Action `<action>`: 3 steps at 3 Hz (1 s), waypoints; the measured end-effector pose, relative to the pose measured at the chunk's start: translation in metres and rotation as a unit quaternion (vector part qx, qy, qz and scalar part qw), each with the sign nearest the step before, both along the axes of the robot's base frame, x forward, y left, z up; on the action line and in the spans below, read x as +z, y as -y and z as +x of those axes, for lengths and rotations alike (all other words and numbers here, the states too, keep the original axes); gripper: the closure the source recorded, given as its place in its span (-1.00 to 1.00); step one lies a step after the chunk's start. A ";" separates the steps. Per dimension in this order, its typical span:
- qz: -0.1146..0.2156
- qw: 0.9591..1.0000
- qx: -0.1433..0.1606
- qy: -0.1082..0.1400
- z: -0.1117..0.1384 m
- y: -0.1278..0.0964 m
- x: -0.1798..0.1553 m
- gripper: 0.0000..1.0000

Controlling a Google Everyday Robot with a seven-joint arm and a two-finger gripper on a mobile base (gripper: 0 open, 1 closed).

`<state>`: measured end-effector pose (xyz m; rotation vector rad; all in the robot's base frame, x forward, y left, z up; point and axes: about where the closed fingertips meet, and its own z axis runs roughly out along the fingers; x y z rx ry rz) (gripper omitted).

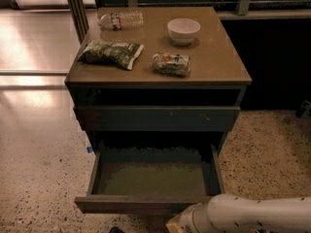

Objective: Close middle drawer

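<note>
The middle drawer [153,178] is pulled far out of the cabinet, and its flat olive-grey floor is bare. Its dark front panel [131,204] runs along the bottom of the camera view. My white arm [252,213] comes in from the lower right. My gripper [176,224] sits at the bottom edge, just in front of and below the right part of the drawer front, and is mostly cut off by the frame.
Above the open drawer is a shut drawer front [155,119] with small pale scratches. On the brown cabinet top [218,57] lie a white bowl [183,30], a plastic bottle [120,20], a green chip bag [111,53] and a snack packet [171,64]. Speckled floor lies on both sides.
</note>
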<state>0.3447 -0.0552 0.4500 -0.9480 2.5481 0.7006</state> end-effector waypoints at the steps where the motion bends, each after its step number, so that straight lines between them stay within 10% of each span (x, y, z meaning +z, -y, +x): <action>1: 0.001 0.999 -0.021 0.030 0.023 -0.012 -0.023 1.00; 3: -0.005 0.998 -0.025 0.056 0.057 -0.021 -0.044 1.00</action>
